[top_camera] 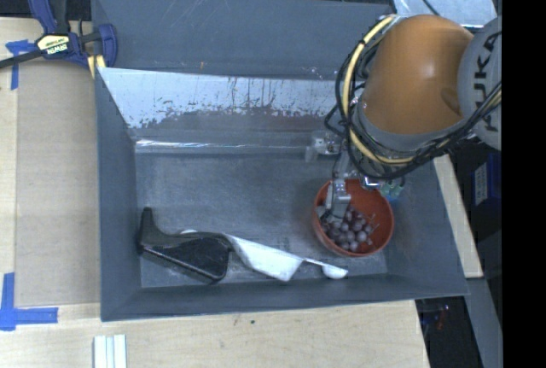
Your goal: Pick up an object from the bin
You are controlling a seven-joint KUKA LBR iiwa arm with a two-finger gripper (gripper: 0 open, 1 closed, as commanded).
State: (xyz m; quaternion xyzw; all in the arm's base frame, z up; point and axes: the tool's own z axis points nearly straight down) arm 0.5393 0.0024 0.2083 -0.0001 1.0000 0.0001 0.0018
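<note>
A red-brown bowl (380, 225) with a bunch of dark grapes (351, 230) in it sits at the right side of the bin floor. My gripper (339, 202) hangs over the bowl's left part, its tips just above or among the grapes. A black brush-like tool (183, 251) lies along the front left of the floor. A white crumpled piece (271, 259) lies beside it, stretching toward the bowl.
The orange dome and looped cables of the arm hang over the bin's right wall, above the bowl. The bin's back wall slopes down with whitish and grey scuffs along it.
</note>
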